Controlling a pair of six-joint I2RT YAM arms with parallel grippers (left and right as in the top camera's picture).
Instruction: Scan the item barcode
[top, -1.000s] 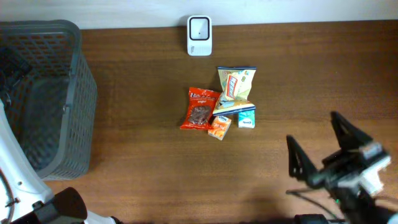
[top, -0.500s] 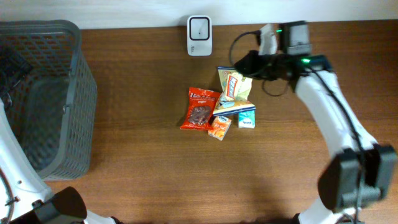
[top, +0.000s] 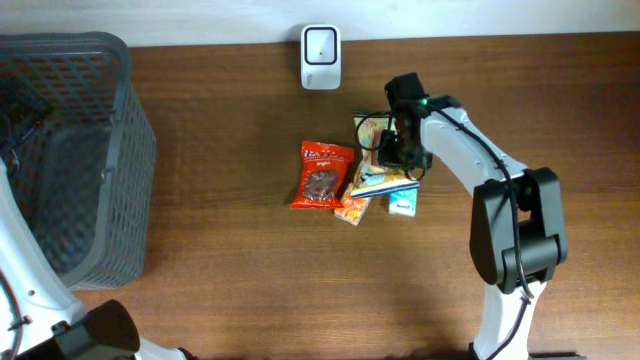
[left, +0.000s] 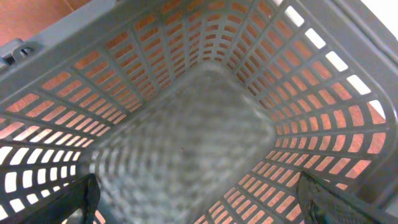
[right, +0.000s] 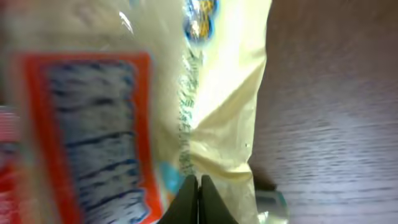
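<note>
**Bag's pinched, scan not done yet**

The cream snack bag (top: 370, 135) sits mid-table (top: 200, 260) in the little pile with the red bag (top: 322, 175), orange box (top: 352, 206) and blue box (top: 402, 203), a fair way from the white scanner (top: 321, 57) at the back edge. The right claw (top: 402, 152) is closed tight, apparently on the bag's edge. I'd say the grab is done, while lifting it and showing the barcode is all left. The right arm reaches in from the near side, wrist tipped down. The left claw (left: 208, 205) hangs wide open and empty over the grey basket (top: 130, 150).
</note>
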